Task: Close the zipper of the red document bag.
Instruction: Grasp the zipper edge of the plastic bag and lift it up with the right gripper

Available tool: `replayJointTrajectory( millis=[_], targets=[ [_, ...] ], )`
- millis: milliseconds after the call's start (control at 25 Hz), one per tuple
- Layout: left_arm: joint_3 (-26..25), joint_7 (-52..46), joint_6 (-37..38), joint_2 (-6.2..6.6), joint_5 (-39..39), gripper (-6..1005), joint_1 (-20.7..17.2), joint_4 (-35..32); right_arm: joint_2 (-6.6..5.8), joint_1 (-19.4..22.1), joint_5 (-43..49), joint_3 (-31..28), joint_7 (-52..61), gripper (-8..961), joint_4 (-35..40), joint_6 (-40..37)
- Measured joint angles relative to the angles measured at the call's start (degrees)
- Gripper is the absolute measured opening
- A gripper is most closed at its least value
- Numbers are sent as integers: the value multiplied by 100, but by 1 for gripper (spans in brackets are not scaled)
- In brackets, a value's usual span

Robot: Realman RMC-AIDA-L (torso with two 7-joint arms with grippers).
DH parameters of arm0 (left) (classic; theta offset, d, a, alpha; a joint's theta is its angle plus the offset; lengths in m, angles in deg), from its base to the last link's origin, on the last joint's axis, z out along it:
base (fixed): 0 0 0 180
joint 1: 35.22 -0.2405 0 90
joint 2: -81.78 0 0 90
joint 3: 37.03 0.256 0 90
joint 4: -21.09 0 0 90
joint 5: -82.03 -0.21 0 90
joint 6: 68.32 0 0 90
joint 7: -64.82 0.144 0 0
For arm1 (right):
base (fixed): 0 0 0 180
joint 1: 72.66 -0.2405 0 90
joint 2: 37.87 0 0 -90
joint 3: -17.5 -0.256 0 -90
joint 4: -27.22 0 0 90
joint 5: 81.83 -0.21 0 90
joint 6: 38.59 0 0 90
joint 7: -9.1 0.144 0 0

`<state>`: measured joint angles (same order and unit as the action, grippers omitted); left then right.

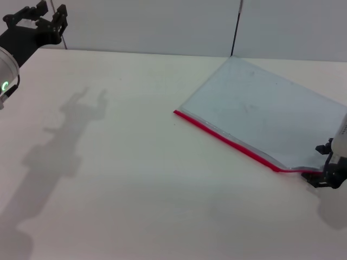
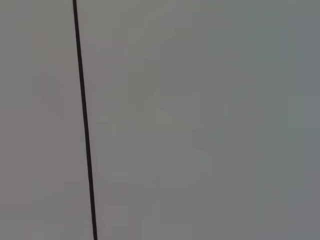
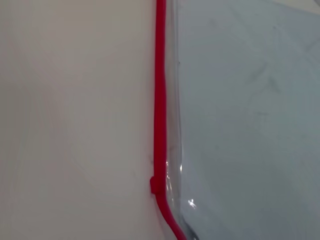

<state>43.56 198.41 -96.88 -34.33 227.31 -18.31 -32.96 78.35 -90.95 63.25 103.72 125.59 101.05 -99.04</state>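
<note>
The red document bag (image 1: 260, 108) lies flat at the right of the table, a translucent blue-grey pouch. Its zipper (image 1: 217, 132) is a thin red strip along the near edge. In the right wrist view the zipper (image 3: 159, 100) runs straight, with a small red slider (image 3: 155, 185) where the strip bends. My right gripper (image 1: 324, 176) sits at the zipper's right end, shut on the bag's corner, and the edge there is slightly raised. My left gripper (image 1: 40, 17) hangs open and empty high at the far left, well away from the bag.
The white table (image 1: 119, 179) spreads wide to the left of the bag, crossed by the left arm's shadow. A grey wall (image 2: 200, 120) with a dark vertical seam (image 2: 84, 120) stands behind the table.
</note>
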Motion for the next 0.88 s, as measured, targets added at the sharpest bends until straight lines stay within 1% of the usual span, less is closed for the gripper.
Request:
replayJointTrajectory(
  millis=[80, 280, 480, 880],
  targets=[
    [0, -2, 0, 0, 0, 423, -8, 0, 3, 0, 31, -8, 48, 754, 10, -7],
    [0, -13, 0, 0, 0, 423, -21, -7, -3, -4, 49, -11, 134, 560, -3, -16],
    [0, -26, 0, 0, 0, 424, -28, -61, -3, -50, 49, -10, 146, 397, -21, -16],
    [0, -33, 0, 2, 0, 424, -19, -64, -3, -88, 47, -9, 173, 353, -101, 19]
  ],
)
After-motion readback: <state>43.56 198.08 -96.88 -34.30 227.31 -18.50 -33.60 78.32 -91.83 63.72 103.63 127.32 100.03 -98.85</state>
